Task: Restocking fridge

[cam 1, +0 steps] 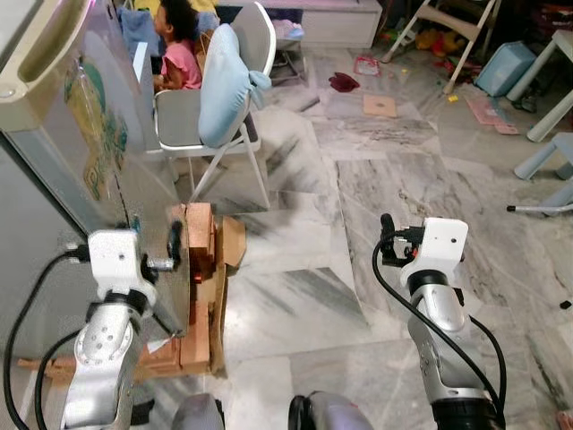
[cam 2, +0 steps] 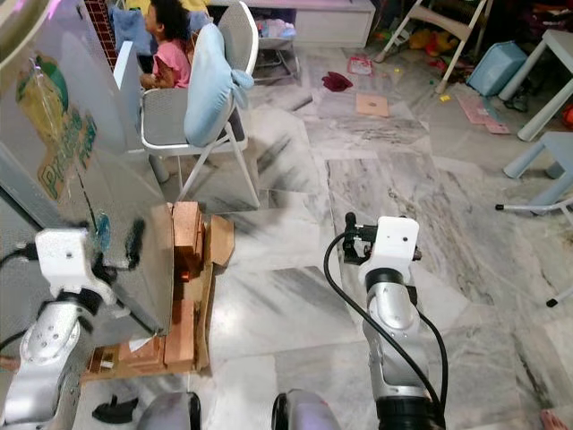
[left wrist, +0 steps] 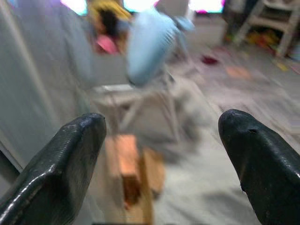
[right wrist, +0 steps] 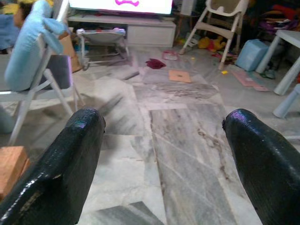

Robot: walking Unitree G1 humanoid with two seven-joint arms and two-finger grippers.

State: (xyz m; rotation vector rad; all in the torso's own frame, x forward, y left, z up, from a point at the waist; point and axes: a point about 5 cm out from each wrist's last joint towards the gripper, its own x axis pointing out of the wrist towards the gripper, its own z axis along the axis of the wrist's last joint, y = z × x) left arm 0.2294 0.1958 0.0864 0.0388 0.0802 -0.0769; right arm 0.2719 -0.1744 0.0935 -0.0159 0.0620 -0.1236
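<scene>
The grey fridge (cam 1: 85, 152) stands at my left, its panel carrying a green and yellow sticker (cam 1: 94, 134). My left gripper (cam 1: 172, 251) is raised close against the fridge's near edge, level with the lower part of the panel. Its fingers (left wrist: 75, 154) are spread wide with nothing between them. My right gripper (cam 1: 387, 240) is held up over the marble floor (cam 1: 358, 197), well apart from the fridge. It is open too, and between its fingertips (right wrist: 262, 154) I see only floor.
Stacked wooden blocks and cardboard (cam 1: 201, 246) lie at the fridge's foot. Behind them is a folding chair with a light blue cushion (cam 1: 224, 85), and a person in a pink top (cam 1: 182, 63) beyond. Table legs (cam 1: 546, 98), a blue bin (cam 1: 504, 67) and toys clutter the far right.
</scene>
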